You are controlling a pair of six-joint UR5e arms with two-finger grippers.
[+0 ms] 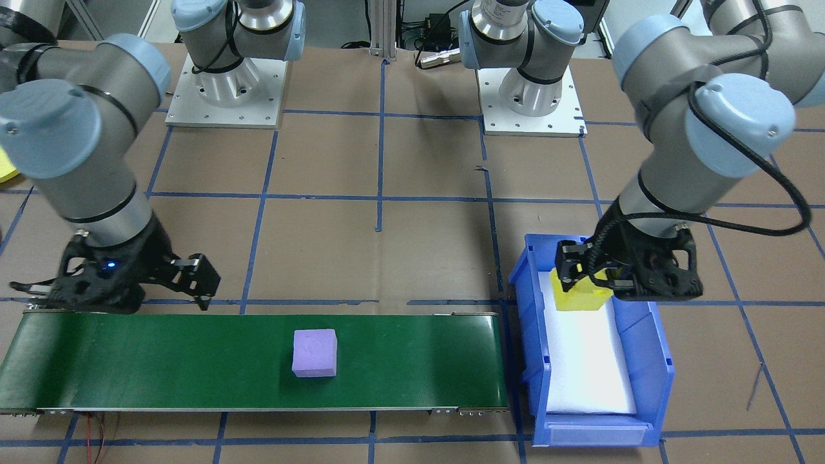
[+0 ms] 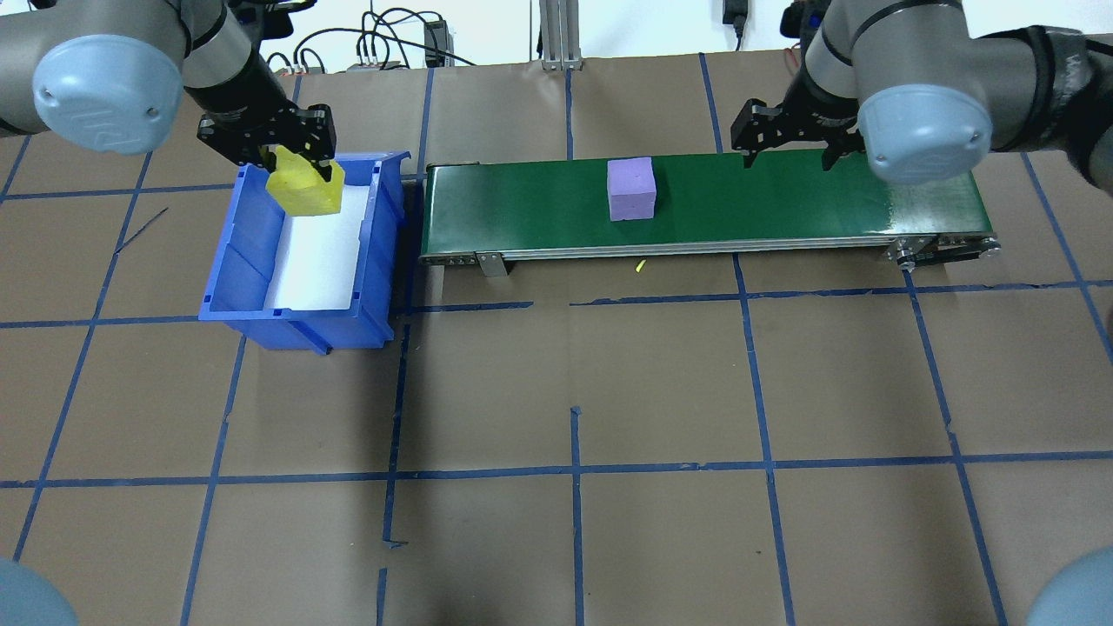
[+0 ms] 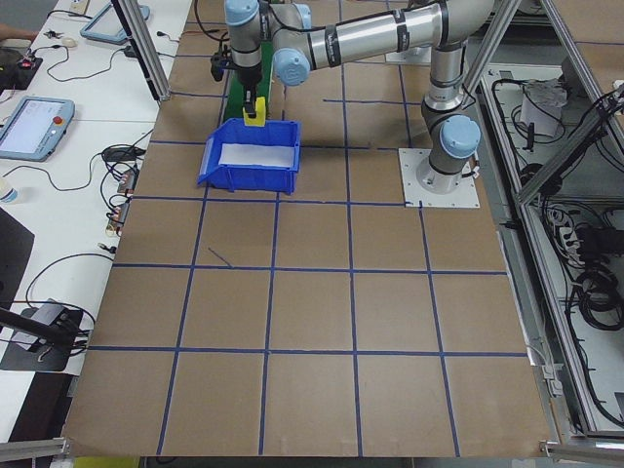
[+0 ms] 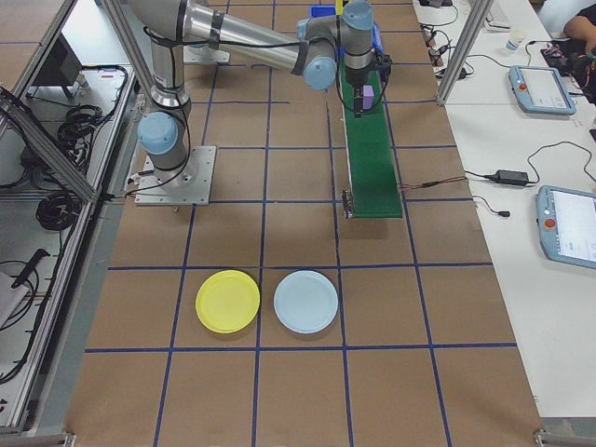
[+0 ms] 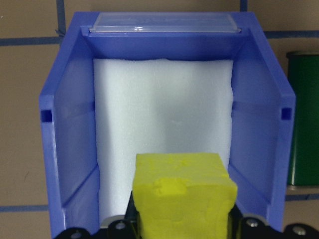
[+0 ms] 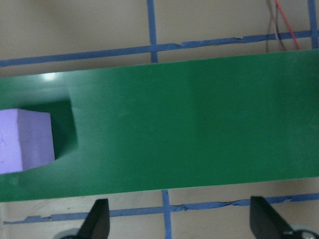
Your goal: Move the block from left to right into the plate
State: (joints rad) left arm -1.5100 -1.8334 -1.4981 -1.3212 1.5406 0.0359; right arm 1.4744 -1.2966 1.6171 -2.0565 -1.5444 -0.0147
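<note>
A yellow foam block (image 2: 304,189) hangs just above the back of the blue bin (image 2: 252,261), with my left gripper (image 2: 298,171) shut on it; the left wrist view shows the block (image 5: 184,191) over the bin's white foam liner. A purple foam block (image 2: 630,189) lies on the green conveyor belt (image 2: 783,204), near its middle. My right gripper (image 2: 787,156) hovers open over the belt to the right of the purple block, with nothing between its fingers (image 6: 97,221). The yellow plate (image 4: 228,301) lies on the table far beyond the belt's right end, seen whole only in the exterior right view.
A light blue plate (image 4: 305,301) lies beside the yellow one. The bin stands close against the belt's left end. Brown table paper with blue tape lines spreads in front of the belt. Tablets and cables lie on side tables.
</note>
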